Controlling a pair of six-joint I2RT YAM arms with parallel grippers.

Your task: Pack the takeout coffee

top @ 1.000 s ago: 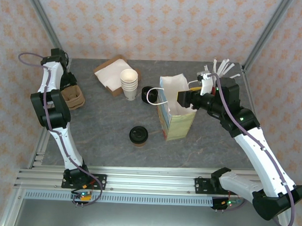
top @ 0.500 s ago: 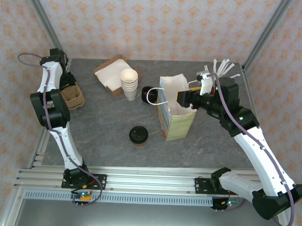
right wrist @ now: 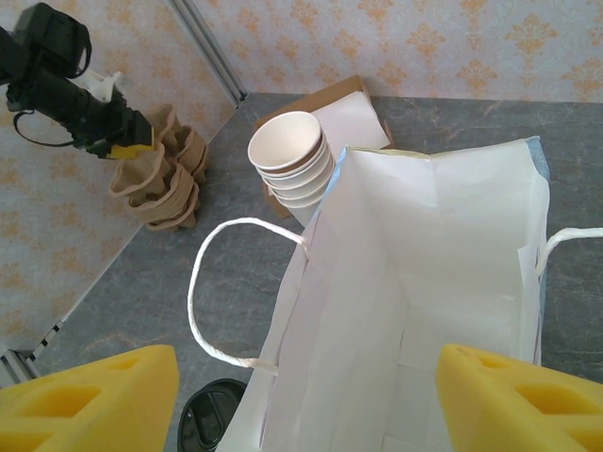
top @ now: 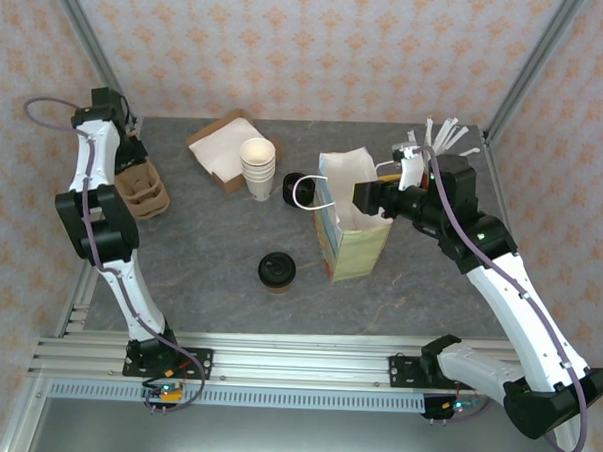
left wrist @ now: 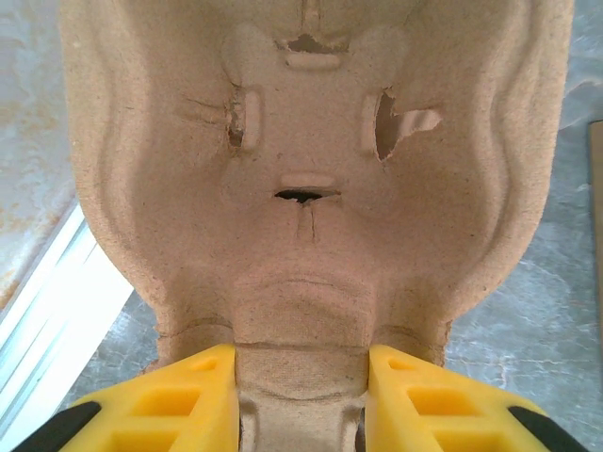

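The takeout coffee (top: 277,270), a small tan cup with a black lid, stands on the grey table left of the paper bag (top: 353,233); its lid (right wrist: 209,426) shows at the bottom of the right wrist view. The bag (right wrist: 443,282) stands upright and open, with a white inside. My right gripper (top: 369,197) hovers over the bag's mouth, and this gripper (right wrist: 309,405) is wide open and empty. At the far left my left gripper (top: 134,165) is shut on the edge of a brown pulp cup carrier (left wrist: 311,169). Both the left gripper (left wrist: 301,377) and carrier fill that wrist view.
A stack of lidless cream cups (top: 257,166) and a flat cardboard tray (top: 217,144) sit at the back centre. Loose black lids (top: 295,186) lie behind the bag's handle. More pulp carriers (right wrist: 165,188) are stacked by the left wall. White stirrers (top: 446,135) stand at the back right.
My left arm has shifted slightly up, taking the pulp carrier with it. The right arm, bag and coffee have not moved.
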